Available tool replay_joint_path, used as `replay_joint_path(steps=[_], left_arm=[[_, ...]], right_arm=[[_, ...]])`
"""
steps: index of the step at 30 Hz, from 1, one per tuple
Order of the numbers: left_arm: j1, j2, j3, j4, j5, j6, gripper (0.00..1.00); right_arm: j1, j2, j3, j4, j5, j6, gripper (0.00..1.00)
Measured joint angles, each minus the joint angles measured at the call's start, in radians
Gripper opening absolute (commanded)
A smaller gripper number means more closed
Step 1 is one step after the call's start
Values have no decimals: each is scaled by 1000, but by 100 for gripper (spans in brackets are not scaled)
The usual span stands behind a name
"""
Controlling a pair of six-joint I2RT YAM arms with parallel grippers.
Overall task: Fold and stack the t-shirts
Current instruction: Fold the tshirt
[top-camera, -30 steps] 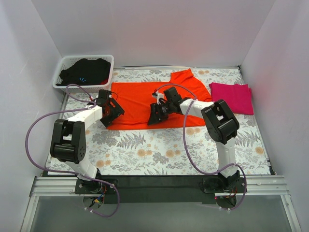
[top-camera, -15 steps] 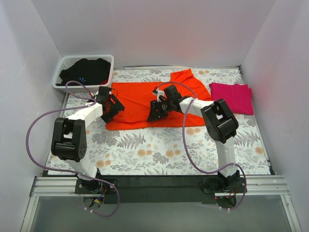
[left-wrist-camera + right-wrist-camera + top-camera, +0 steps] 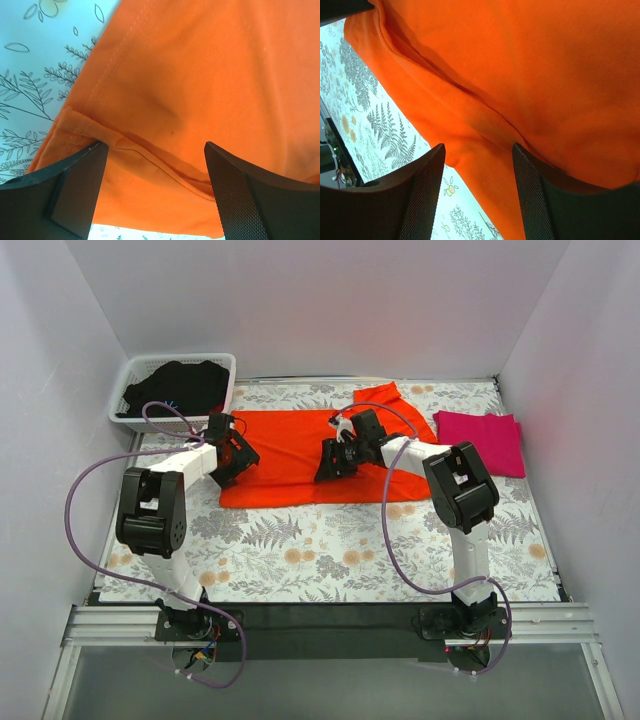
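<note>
While the orange shirt (image 3: 290, 480) lies spread flat across the far half of the table (image 3: 300, 550), I have both arms reaching over it. The left gripper (image 3: 228, 458) is at the shirt's left edge and the right gripper (image 3: 333, 462) is near its middle. The left wrist view shows two dark fingers (image 3: 75, 190) held well apart, with a doubled hem of orange cloth running across the gap. They are released and nothing is pinched. The right wrist view shows much the same: textured pads (image 3: 420, 195) spread, a soft orange crease between them, and the floral cloth visible past the shirt's edge. The pink shirt (image 3: 482, 440) sits apart on the right side as a neat folded rectangle, so I take that one as done. A white basket (image 3: 180, 358) holding dark cloth stands in the far-left corner. I judge that I am mid-fold on the orange shirt — one sleeve still sticks out toward the far right, and the body is too wide to stack. For the next move, both jaws need to close on the same edge and lift together. They must then carry it across in step so the layer lands square without dragging the cloth beneath. Once it is compact, the shirt goes to the pink one.
</note>
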Motion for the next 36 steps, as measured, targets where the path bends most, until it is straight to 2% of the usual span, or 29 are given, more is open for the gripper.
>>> replay_joint_path(steps=[7,12,21,23,31,36], left_arm=[[24,24,27,-5,-23,3,72],[41,-2,23,-23,-56,39,77],[43,-324,-141,-85,-119,114,80],[43,-359,-175,-89,-121,121,80],[41,-287,-242,-111,-110,125,75],[29,-249,-242,-102,-105,125,68]], right_arm=[[-24,3,21,0,37,2,54],[-72,-31,-9,1,92,10,55],[-222,-407,-249,-80,245,-1,57],[-274,-480,-314,-87,280,7,61],[-503,-690,-600,-181,444,36,62],[-594,-745,-638,-188,464,57,60]])
